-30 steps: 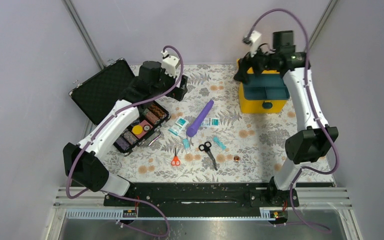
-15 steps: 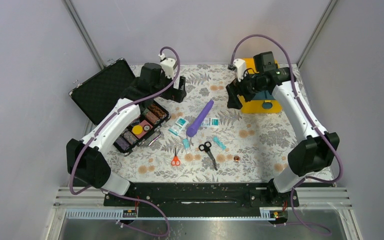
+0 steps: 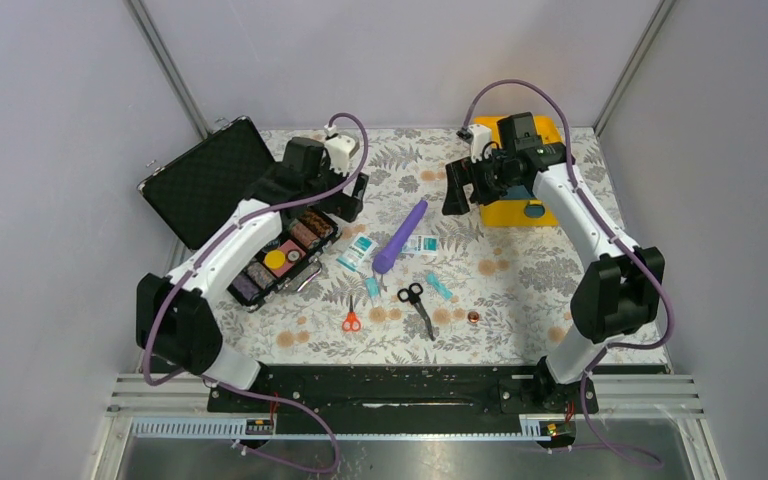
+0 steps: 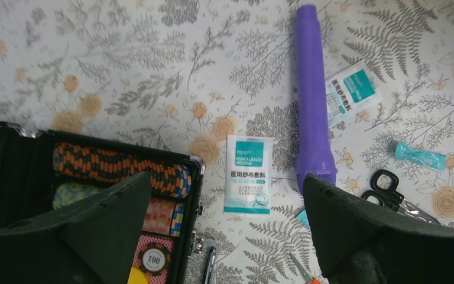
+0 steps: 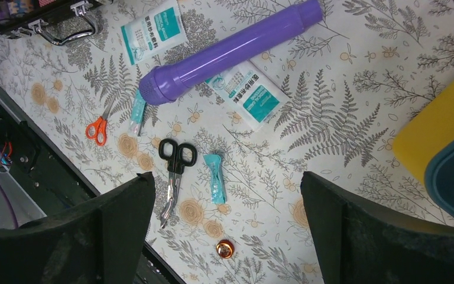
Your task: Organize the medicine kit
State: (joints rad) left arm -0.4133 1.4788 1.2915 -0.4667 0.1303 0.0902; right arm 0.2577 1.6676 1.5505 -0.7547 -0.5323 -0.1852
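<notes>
The medicine kit [image 3: 508, 213] stands at the far right of the tabletop [image 3: 520, 290]. The right arm [image 3: 580, 215] crosses in front of it, so only its yellow front and part of the lid show from above. The right wrist view catches a yellow wall and teal rim at its edge, which suggests the kit is open to receive things. The supplies lie loose in the middle, well apart from the kit: a long purple cylinder [image 5: 230, 47] lying partly over one gauze packet [image 5: 251, 94], a second gauze packet [image 4: 248, 173], black-handled scissors [image 5: 174, 171], small orange-handled scissors [image 5: 97, 129], two teal wrapped pieces [image 5: 214, 177] and a little copper-coloured round thing [image 5: 224, 248]. The right jaws hang wide apart and empty above this scatter, tilted toward the scissors and the wrapped piece, as if choosing a first pick. The left jaws are just as wide and empty. They hover over the corner of the black case [image 4: 196, 177] of poker chips and the packet beside it, likely so each arm covers its own side. By my reading nothing is packed yet.
</notes>
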